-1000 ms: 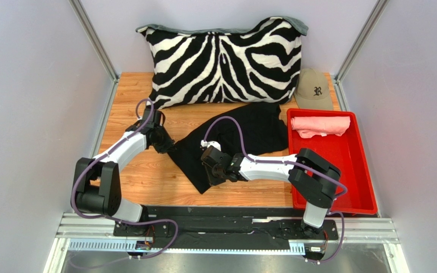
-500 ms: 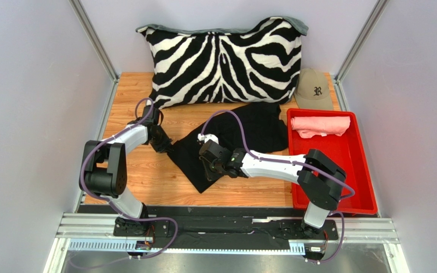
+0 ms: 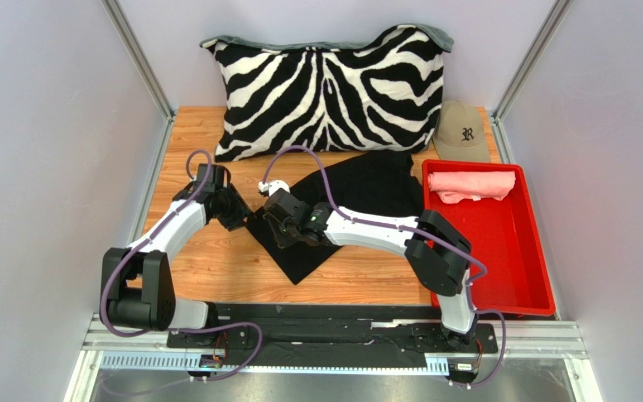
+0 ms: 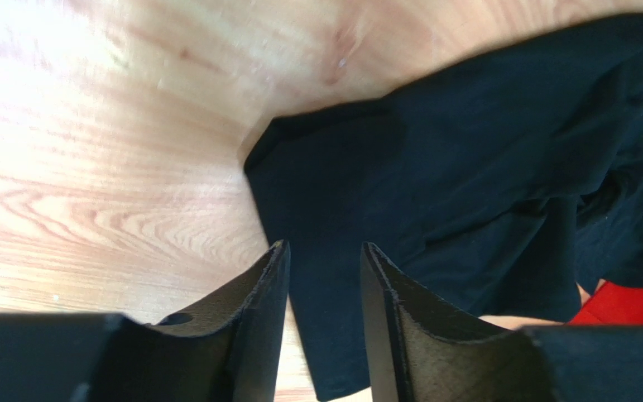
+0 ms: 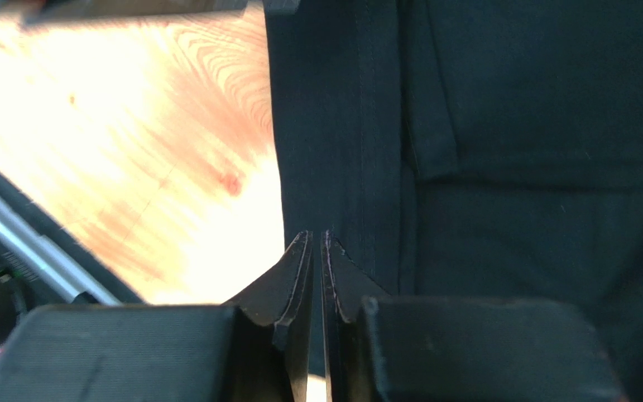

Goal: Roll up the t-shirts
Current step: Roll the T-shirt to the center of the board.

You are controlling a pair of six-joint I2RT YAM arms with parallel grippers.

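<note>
The black t-shirt [image 3: 367, 188] lies spread flat on the wooden table, one corner pointing at the near edge. My left gripper [image 3: 241, 219] is at the shirt's left corner. In the left wrist view it [image 4: 323, 251] is open and empty, low over the black cloth [image 4: 467, 167]. My right gripper [image 3: 276, 230] is over the shirt's left part. In the right wrist view it [image 5: 316, 239] is shut, its tips at the hem of the cloth [image 5: 509, 126]. No cloth shows between them. The salmon pink t-shirt [image 3: 472, 184] lies rolled in the red tray [image 3: 501, 251].
The zebra pillow [image 3: 329, 88] leans on the back wall. A tan cap [image 3: 461, 131] sits behind the tray at the back right. Bare wood [image 3: 207, 260] lies left of and in front of the shirt. Grey walls close both sides.
My right gripper has slid left across the black shirt to its left edge. My left arm has drawn back; its gripper stays by the shirt's left corner. The shirt's upper fold now lies flatter.
</note>
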